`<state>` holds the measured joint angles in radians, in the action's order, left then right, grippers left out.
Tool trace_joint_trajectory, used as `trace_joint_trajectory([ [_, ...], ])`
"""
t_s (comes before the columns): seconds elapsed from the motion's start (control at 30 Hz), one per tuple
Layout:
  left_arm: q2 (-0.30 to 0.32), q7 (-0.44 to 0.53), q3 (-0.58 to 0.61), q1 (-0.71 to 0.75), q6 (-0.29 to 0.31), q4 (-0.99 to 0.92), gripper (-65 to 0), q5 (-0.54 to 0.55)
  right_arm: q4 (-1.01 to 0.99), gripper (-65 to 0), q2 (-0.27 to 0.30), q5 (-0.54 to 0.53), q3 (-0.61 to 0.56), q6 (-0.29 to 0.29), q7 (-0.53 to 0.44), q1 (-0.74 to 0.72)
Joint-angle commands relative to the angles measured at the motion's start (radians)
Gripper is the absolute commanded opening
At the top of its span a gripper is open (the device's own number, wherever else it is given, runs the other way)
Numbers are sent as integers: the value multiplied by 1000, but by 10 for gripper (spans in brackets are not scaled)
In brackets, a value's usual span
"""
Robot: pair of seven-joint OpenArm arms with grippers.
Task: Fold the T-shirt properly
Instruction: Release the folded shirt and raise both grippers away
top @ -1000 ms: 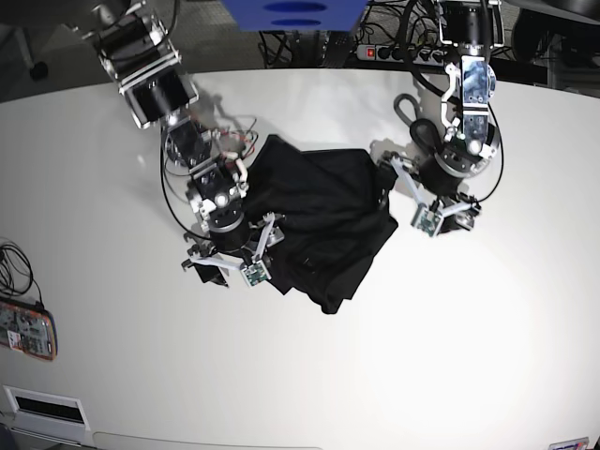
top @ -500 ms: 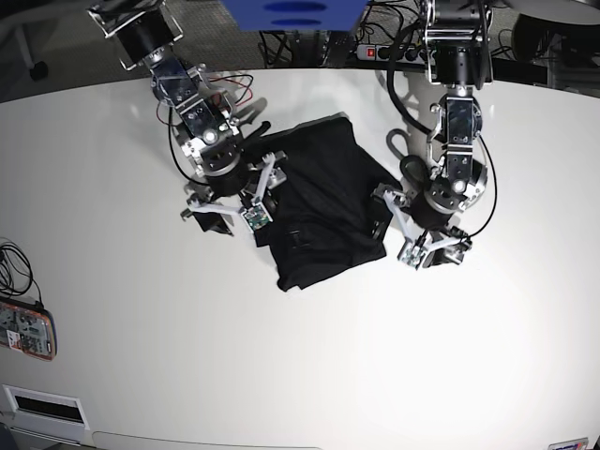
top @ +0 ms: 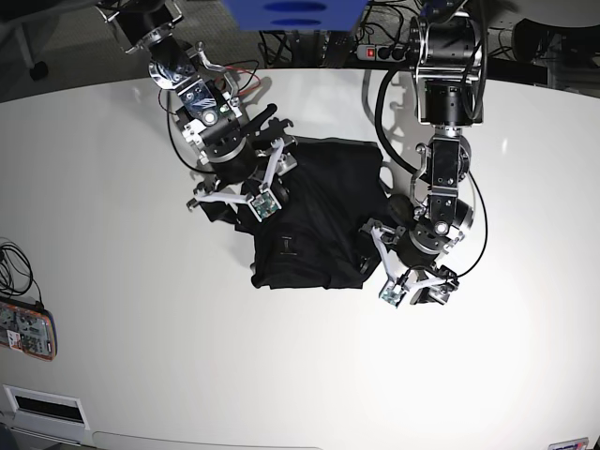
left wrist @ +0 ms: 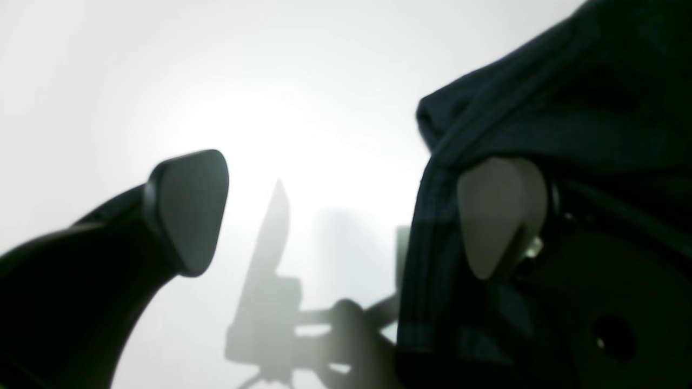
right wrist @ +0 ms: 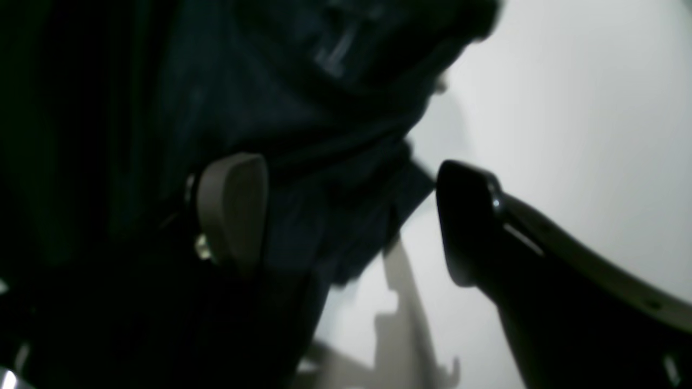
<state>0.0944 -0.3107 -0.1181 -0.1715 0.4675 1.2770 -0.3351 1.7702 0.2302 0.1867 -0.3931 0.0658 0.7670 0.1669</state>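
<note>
The black T-shirt (top: pixel 314 211) lies in a rough squarish heap at the table's middle. My right gripper (top: pixel 242 192) sits at its left edge. In the right wrist view the right gripper (right wrist: pixel 346 216) stands open, one pad (right wrist: pixel 232 205) above the T-shirt (right wrist: pixel 324 108) and dark cloth lying below the fingers. My left gripper (top: pixel 405 267) is at the shirt's lower right corner. The left wrist view shows the left gripper (left wrist: pixel 343 216) wide open: one pad (left wrist: pixel 497 216) is above the hem of the T-shirt (left wrist: pixel 567 108), the other finger (left wrist: pixel 189 210) is over bare table.
An orange-edged device (top: pixel 26 333) and a cable (top: pixel 14 262) lie at the left table edge. A power strip (top: pixel 384 53) and a blue object (top: pixel 295 11) are behind the table. A white vented box (top: pixel 42 408) sits at the front left.
The crumpled shirt has been drawn into a flatter, squarer shape. The right arm swung toward the back of the table; the left arm came forward along the shirt's right edge. Both jaws stayed open.
</note>
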Motion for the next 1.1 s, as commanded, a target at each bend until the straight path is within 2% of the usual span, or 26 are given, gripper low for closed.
trace_joint_trajectory([
  [0.0,1,25,-1,-30,-6,17,0,12,20,-184,1,6,3,4,-4,-10],
  [0.13,3,26,-7,-52,-6,42,0,9,72,-184,1,6,3,4,6,10],
  [0.27,28,26,-7,-32,-6,174,0,14,147,-184,4,6,32,6,-4,4],
  [0.37,60,28,-5,82,-6,359,0,15,161,-184,4,6,84,6,-131,9],
  [0.5,63,28,-2,194,-6,542,0,15,153,-184,4,6,164,7,-357,9],
  [0.57,63,28,-7,232,-6,593,0,15,153,-184,4,6,197,7,-438,20],
  [0.73,66,28,-38,329,-6,619,0,15,152,-184,5,6,225,7,-564,62],
  [0.87,63,31,-78,461,-6,702,0,17,148,-184,7,6,308,7,-660,162],
  [0.97,60,138,-122,542,-6,732,0,27,145,-184,7,6,369,7,-732,210],
  [1.07,58,354,-185,631,-6,723,0,115,129,-184,7,6,423,7,-824,253],
])
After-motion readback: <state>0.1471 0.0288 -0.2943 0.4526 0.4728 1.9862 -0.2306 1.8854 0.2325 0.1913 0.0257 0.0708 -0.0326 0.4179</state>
